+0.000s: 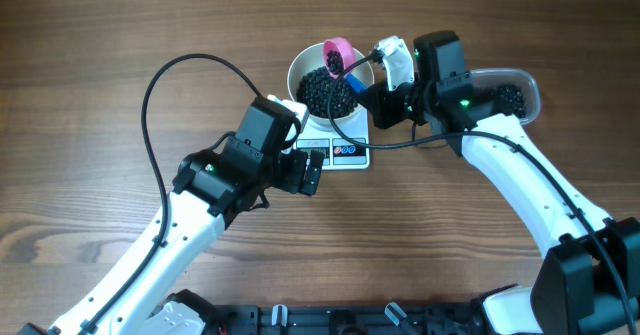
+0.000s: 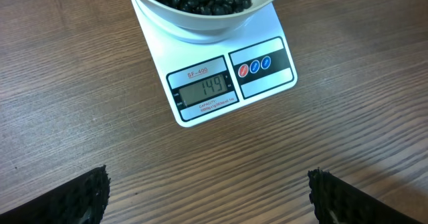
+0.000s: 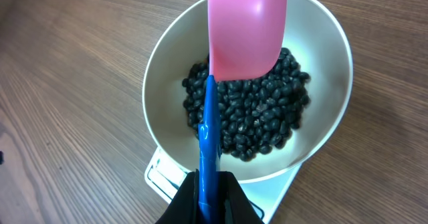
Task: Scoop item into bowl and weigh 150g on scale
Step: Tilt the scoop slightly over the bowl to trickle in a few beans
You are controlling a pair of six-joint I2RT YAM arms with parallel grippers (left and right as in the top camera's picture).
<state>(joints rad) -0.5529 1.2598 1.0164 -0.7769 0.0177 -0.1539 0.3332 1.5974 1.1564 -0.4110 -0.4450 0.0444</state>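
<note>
**Over the scale: scoop poised above a bowl of loose beads**

Toward the far middle of the wooden surface, the white bowl sits on the scale, whose display reads 149. The item, a heap of small black beads, lies in the bottom of the bowl. More of it shows in a clear tub to the right, partly behind the right arm.

The right tool is clamped tight on the blue handle of a pink scoop, which hangs over the bowl. The scoop carries some beads. The left tool stands fully spread and empty, near the front edge of the scale but apart from it.

By their look, the beads are hard, smooth and light, apt to roll and scatter. They cannot be pinched, so they are best moved by scoop, a few at a time. The scoop looks stiff and light, and its handle is the place to hold it. The bowl rests loose on the scale, so a knock from the scoop or either arm would upset the reading.
</note>
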